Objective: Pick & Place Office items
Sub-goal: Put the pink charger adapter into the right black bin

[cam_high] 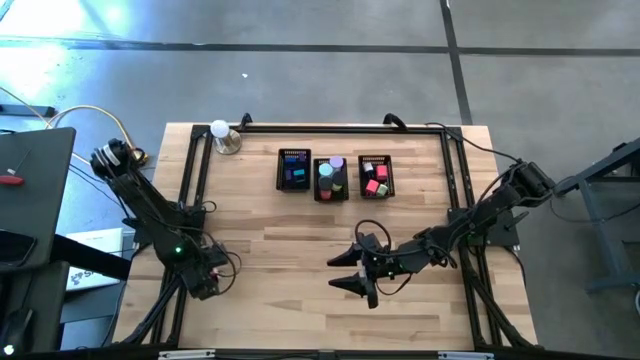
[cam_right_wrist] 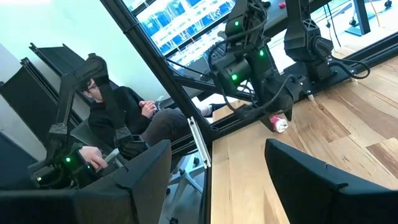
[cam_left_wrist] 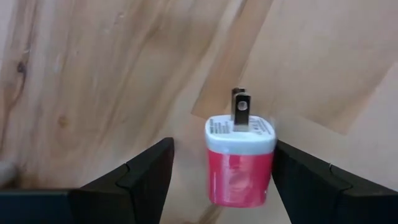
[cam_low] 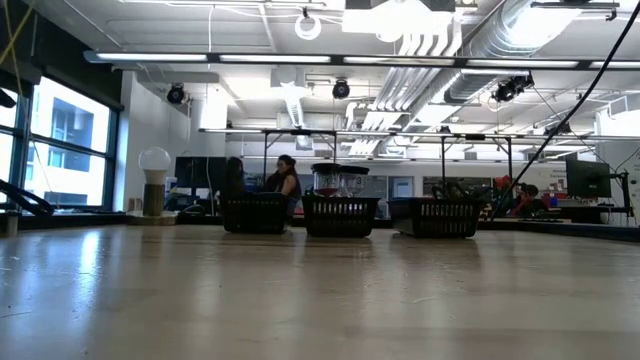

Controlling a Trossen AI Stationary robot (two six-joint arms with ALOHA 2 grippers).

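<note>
A pink plug block with a white end and two metal prongs lies on the wooden table near its left edge. It also shows in the right wrist view. My left gripper points down over it, open, one finger on each side; in the high view the gripper hides the block. My right gripper hangs open and level above the table's middle, nothing between its fingers. Other office items, blue, teal, purple, pink and green, lie in three black mesh bins. My left gripper comes at the plug block from above, pointing down. One finger stands right beside the block's pink side; whether it touches, I cannot tell. The other finger is clear of the block. The block rests on the table.
The bins stand in a row at the far middle. A white ball on a metal base stands at the far left corner. A black frame runs along the table's edges. A person sits beyond the near edge.
</note>
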